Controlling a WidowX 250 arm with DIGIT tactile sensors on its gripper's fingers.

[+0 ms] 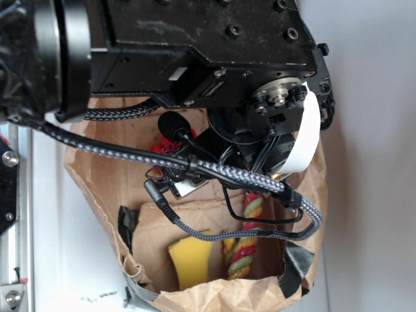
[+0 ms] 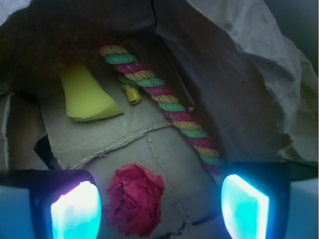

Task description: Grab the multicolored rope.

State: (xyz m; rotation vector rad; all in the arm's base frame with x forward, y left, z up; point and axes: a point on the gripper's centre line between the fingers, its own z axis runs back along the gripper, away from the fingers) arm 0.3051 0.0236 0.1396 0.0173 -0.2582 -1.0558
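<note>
From the exterior view, the black robot arm (image 1: pixel 195 58) fills the top of the picture and reaches down into a crumpled brown paper bag (image 1: pixel 214 296) lying open on the pale worktop (image 1: pixel 78 260). A braided grey cable (image 1: pixel 130 153) runs across the arm and loops down in front of the bag's mouth. Inside the bag, the long twisted rope of red, green and yellow-orange strands (image 1: pixel 242 250) lies along the right side, partly hidden behind the arm and the cable. Just to its left sits a yellow sponge wedge (image 1: pixel 190 260). The end effector itself is hidden by the arm here, so I cannot tell its opening from this side.

In the wrist view, the end effector (image 2: pixel 159 206) hangs spread wide, its two glowing blue-lit fingers (image 2: pixel 77 211) at the bottom corners with nothing held between them. A red ruffled cloth ball (image 2: pixel 133 199) rests on the paper between the fingers, nearer the left one. The rope runs diagonally from upper left to lower right, its lower end close to the right finger. The yellow wedge lies to the left of the rope's upper end.
</note>
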